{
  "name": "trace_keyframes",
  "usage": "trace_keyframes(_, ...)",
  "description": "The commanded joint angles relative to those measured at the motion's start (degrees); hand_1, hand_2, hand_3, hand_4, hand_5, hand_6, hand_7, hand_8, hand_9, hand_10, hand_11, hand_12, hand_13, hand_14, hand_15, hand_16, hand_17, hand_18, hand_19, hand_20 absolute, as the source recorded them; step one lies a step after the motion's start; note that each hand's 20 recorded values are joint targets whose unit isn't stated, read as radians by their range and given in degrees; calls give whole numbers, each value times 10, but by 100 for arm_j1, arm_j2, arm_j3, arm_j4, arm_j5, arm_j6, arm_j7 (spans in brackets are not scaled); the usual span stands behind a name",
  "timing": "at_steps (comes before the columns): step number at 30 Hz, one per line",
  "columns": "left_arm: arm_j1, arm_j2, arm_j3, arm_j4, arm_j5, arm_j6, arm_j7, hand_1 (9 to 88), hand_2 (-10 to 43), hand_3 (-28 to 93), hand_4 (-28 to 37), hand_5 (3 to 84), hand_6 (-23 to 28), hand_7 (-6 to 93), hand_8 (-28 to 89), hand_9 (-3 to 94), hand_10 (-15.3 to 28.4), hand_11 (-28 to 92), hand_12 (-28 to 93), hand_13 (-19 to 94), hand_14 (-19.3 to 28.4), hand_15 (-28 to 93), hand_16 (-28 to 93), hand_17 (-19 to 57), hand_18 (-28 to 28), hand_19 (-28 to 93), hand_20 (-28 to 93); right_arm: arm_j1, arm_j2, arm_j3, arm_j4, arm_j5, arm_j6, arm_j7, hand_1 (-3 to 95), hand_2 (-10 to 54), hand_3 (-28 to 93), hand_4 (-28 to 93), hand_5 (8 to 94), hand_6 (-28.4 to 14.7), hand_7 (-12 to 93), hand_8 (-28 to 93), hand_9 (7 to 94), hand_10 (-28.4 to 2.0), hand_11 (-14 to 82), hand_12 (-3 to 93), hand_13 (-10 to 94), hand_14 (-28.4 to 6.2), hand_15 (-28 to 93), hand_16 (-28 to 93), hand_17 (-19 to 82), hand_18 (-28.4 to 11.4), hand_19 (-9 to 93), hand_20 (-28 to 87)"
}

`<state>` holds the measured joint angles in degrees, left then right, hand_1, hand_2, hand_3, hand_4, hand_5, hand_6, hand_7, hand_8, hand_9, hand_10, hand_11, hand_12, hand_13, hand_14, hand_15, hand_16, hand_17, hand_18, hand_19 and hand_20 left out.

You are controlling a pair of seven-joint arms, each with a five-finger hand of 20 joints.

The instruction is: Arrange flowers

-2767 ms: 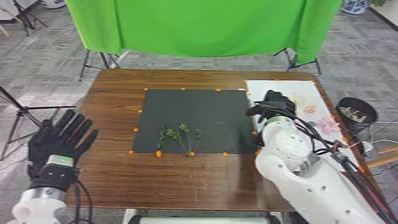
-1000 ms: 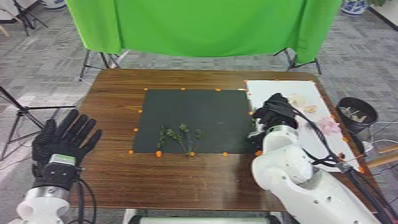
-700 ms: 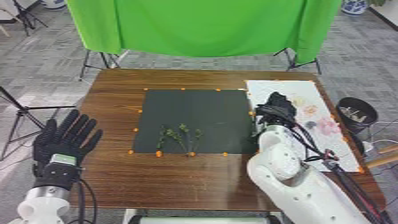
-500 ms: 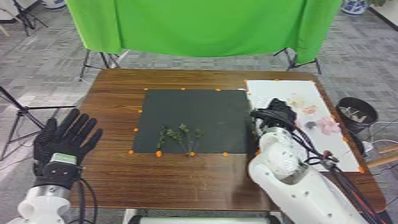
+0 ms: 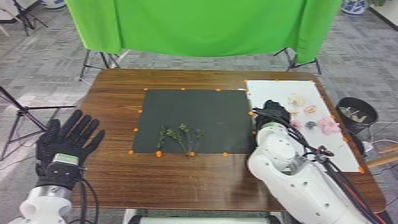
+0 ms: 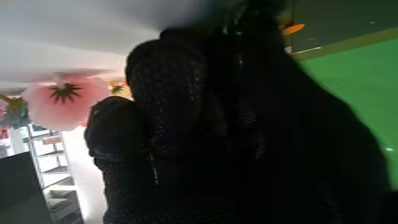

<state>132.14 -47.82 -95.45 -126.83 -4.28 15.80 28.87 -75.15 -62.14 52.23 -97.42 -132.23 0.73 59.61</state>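
Now that the right hand (image 5: 271, 113) has shifted off the pale flowers (image 5: 297, 100) towards the dark mat (image 5: 197, 110), the head view shows more of the white sheet (image 5: 281, 90) beyond it. To that hand's right lie the pale flowers, a grey flower (image 5: 310, 124) and pink flowers (image 5: 330, 126). To its left and a little nearer the robot, thin green stems (image 5: 184, 136) fan out on the mat. The shift may mean the next piece is about to join them, but though the right hand is now fairly closed, whether it holds anything cannot be told. Well off to its left, the left hand (image 5: 67, 150) is spread and empty.

In the right wrist view, beside the glove, a soft, round pink flower shows its green, star-shaped base (image 6: 66, 93).
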Motion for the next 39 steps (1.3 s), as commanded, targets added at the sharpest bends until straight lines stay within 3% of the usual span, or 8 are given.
trace_keyframes(1,-2,-71,23,15,2,28,-93,284,164,710,-283,419,94,170,-95,383,160,229,131,281,157,399,-64,-78,154,411,105,-402,-19,-232,227,86,482,-40,640,-95,732,-280,720,-11,424,145,855,-108,73,348,873,-25,414,391,554,-184,932,242)
trace_keyframes(6,12,-88,18,7,11,16,-99,284,164,710,-283,419,94,170,-95,383,160,229,131,281,157,399,-64,-78,154,411,105,-449,122,-100,-129,345,985,64,637,-95,760,-282,720,-7,483,148,893,-92,94,382,908,-24,385,417,573,-185,932,237)
trace_keyframes(9,32,-94,-19,-1,-4,17,-137,284,164,710,-283,419,94,170,-95,383,160,229,131,281,157,399,-64,-78,154,411,105,-449,335,2,-654,630,1345,29,637,-95,765,-282,718,-8,489,149,894,-93,97,395,908,-25,383,425,565,-193,932,241)
trace_keyframes(13,63,-64,-62,-2,-23,-19,-84,284,164,710,-283,419,94,170,-95,383,160,229,131,281,157,399,-64,-78,154,411,105,-401,489,117,-1313,995,1767,-4,636,-95,772,-280,716,-9,494,149,895,-96,98,399,907,-25,382,431,555,-202,932,241)
trace_keyframes(20,53,-7,-73,-1,-2,30,-84,284,164,710,-283,419,94,170,-95,383,160,229,131,281,157,399,-64,-78,154,411,105,-357,398,282,-1942,1654,1911,100,631,-95,778,-269,712,-12,504,147,895,-100,100,405,899,-30,382,437,545,-210,932,240)
trace_keyframes(23,74,22,-106,-11,-11,35,-93,284,164,710,-283,419,94,170,-95,383,160,229,131,281,157,399,-64,-78,154,411,105,-364,204,191,-1984,1699,1890,162,626,-95,781,-255,711,-14,506,145,893,-101,100,405,899,-31,383,434,545,-212,932,239)
trace_keyframes(31,-140,62,37,33,99,50,-198,284,164,710,-283,419,94,170,-95,383,160,229,131,281,157,399,-64,-78,154,411,105,-512,-256,-311,-1728,1255,1895,245,560,-95,774,-192,705,-21,508,145,887,-110,114,416,892,-47,406,416,538,-222,932,258)
trace_keyframes(39,-318,85,161,54,133,77,-202,284,164,710,-283,419,94,170,-95,383,160,229,131,281,157,399,-64,-78,154,411,105,-604,-510,-616,-1192,843,1576,268,551,-95,765,-202,686,-25,530,142,870,-115,152,442,878,-62,454,373,528,-232,932,294)
